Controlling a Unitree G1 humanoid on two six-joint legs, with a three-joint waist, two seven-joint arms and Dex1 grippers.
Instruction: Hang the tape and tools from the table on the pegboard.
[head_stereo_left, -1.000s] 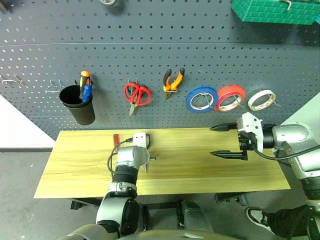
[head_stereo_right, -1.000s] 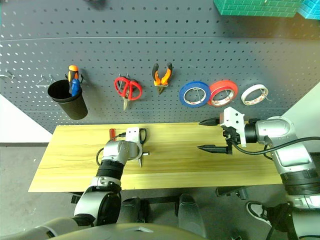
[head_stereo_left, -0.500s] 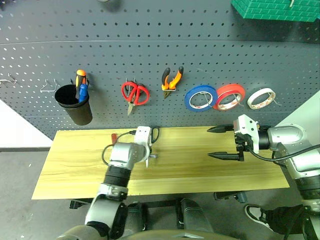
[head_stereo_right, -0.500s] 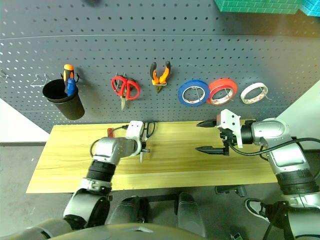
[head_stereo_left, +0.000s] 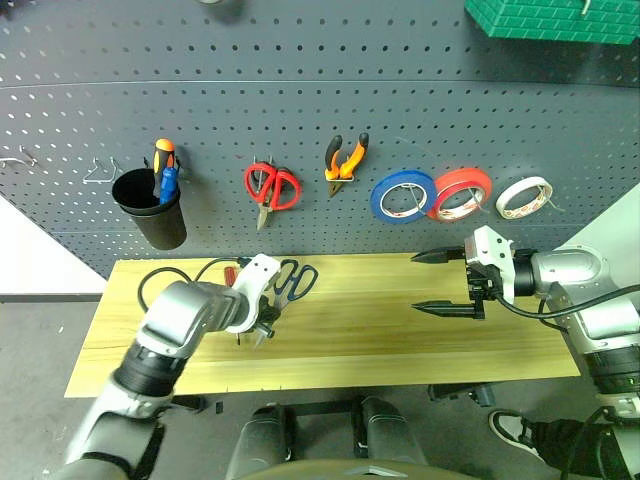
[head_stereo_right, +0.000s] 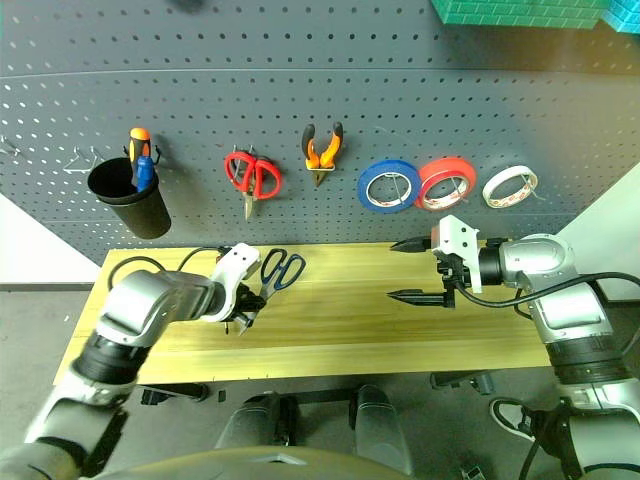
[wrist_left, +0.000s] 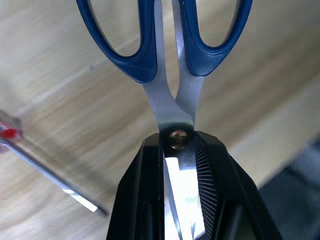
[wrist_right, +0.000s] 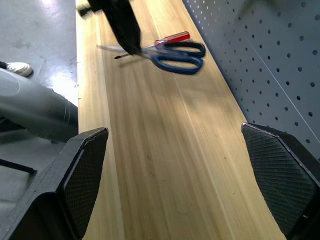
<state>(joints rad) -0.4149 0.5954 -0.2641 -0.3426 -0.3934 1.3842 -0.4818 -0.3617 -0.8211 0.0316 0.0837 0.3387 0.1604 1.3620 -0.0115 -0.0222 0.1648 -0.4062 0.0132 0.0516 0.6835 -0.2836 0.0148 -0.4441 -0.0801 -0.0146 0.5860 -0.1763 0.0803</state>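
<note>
My left gripper (head_stereo_left: 254, 330) is shut on the dark blue scissors (head_stereo_left: 296, 279), and the left wrist view shows its fingers (wrist_left: 145, 190) clamped on the blades at the pivot (wrist_left: 176, 139). The handles point toward the pegboard (head_stereo_left: 300, 90). The red-handled screwdriver (head_stereo_left: 229, 272) lies on the table (head_stereo_left: 400, 340) just behind that gripper, also seen as the screwdriver (wrist_right: 172, 37). The cream tape (head_stereo_left: 523, 198) and the orange-and-black pliers (head_stereo_left: 346, 160) hang on the pegboard. My right gripper (head_stereo_left: 440, 282) hovers open over the table's right part, holding nothing.
Red scissors (head_stereo_left: 272, 187), a blue tape roll (head_stereo_left: 403, 196) and a red tape roll (head_stereo_left: 460, 194) hang on the pegboard. A black cup (head_stereo_left: 150, 210) at the left holds two screwdrivers. Bare wire hooks (head_stereo_left: 100, 172) sit left of the cup. A green box (head_stereo_left: 550, 18) hangs at the top right.
My left arm has swung outward and its gripper has risen and rolled, carrying the blue scissors up and slightly left. The right arm has stayed where it was.
</note>
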